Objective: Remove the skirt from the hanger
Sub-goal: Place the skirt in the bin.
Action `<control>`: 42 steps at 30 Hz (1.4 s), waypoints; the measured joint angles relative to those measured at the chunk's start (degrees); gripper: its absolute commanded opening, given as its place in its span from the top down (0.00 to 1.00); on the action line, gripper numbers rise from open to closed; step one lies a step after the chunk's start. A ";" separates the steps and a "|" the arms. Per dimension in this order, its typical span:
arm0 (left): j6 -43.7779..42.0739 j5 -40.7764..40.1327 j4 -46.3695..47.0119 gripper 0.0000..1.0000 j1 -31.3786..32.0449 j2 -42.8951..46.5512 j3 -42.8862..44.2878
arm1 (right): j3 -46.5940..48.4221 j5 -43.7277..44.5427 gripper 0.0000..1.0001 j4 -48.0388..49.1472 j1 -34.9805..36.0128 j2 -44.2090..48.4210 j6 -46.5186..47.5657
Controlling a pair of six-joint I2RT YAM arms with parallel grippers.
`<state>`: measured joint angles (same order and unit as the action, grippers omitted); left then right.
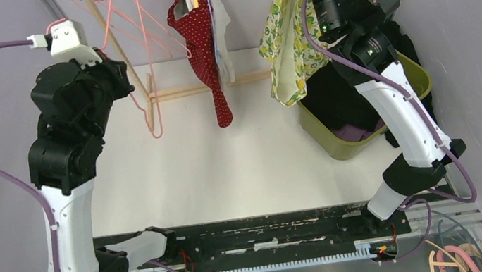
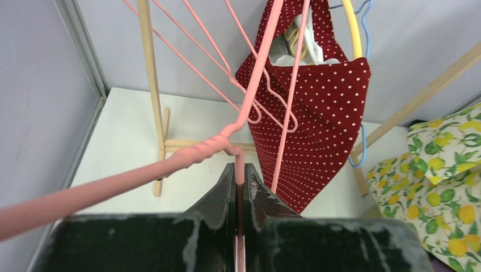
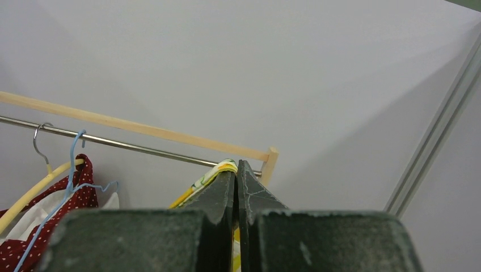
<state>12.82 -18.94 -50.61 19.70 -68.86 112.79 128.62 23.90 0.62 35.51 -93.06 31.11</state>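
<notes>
Two grips are closed: our left gripper (image 2: 238,171) clamps the bare pink hanger (image 2: 198,151), our right gripper (image 3: 236,170) the lemon-print skirt (image 1: 287,51). We judge separation done, with only set-down left.

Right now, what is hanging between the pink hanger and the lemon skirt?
A red polka-dot garment hangs between the pink hanger and the lemon skirt. The top view shows it.
</notes>
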 measured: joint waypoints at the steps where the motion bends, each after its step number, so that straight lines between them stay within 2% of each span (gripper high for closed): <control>1: 0.74 0.04 -0.42 0.97 0.00 0.68 0.00 | 0.00 -0.09 0.99 0.02 0.00 0.00 -0.24; 15: 7.39 1.51 -4.17 0.97 0.00 0.33 -4.55 | -4.37 -0.46 0.99 0.57 0.00 1.53 -1.40; 29: 8.74 1.38 -4.70 0.97 0.00 -3.74 -4.22 | -9.05 -0.24 0.99 4.59 -0.07 4.66 -1.29; 33: 8.74 0.68 -5.09 0.97 0.17 -7.32 -1.09 | -9.90 -0.24 0.99 5.01 -0.35 4.98 -1.29; 42: 8.57 -3.26 -8.02 0.97 1.79 -20.94 13.79 | -10.69 -0.22 0.99 4.96 -0.76 5.84 -1.01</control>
<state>21.39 -22.20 -58.63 21.50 -89.80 126.58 117.93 23.68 5.58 34.74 -87.22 30.11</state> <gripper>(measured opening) 0.069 0.012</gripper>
